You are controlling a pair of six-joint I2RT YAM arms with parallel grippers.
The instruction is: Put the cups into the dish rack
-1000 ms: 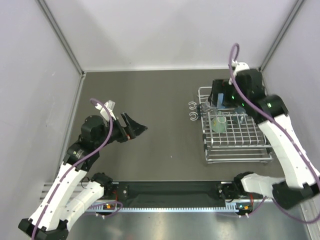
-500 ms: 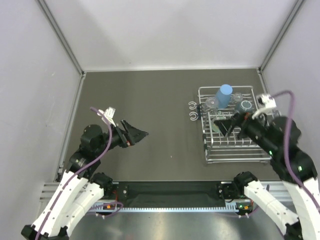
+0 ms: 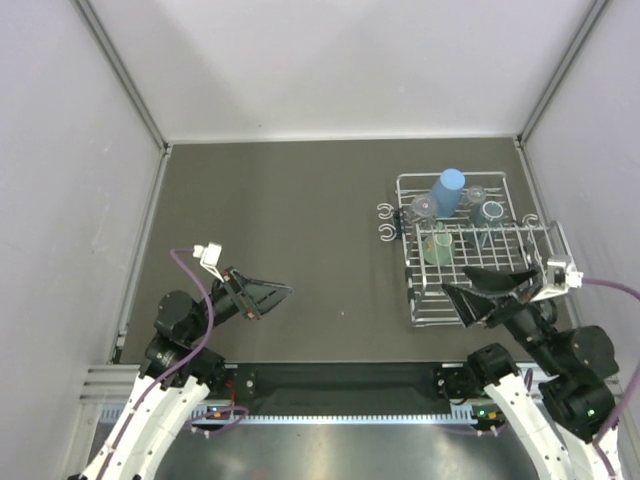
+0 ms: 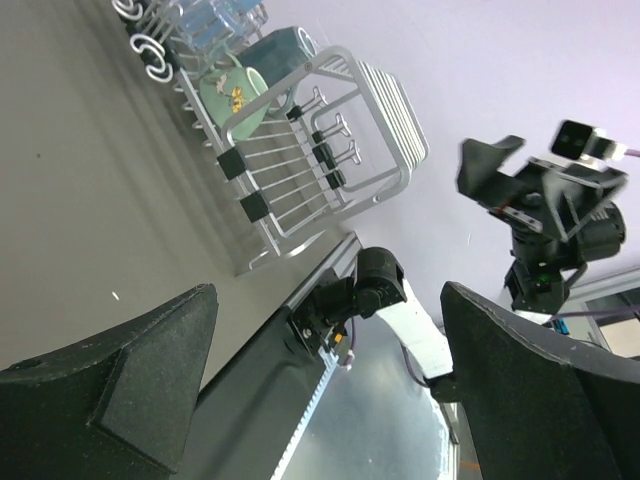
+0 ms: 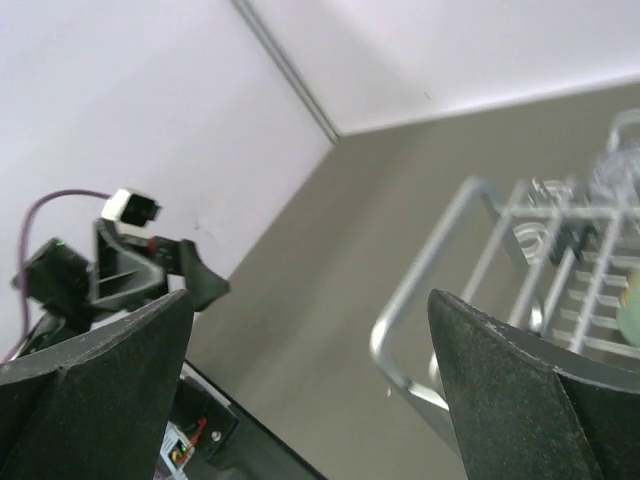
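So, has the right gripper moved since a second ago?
Yes. The right gripper has pulled back from over the far end of the rack to its near edge, jaws open.

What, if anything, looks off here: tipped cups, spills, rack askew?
Nothing stands out. The dish rack sits square on the table. The blue tumbler, the teal-green mug and the other cups are inside it. No spill shows. The left gripper and the right gripper are open and empty.
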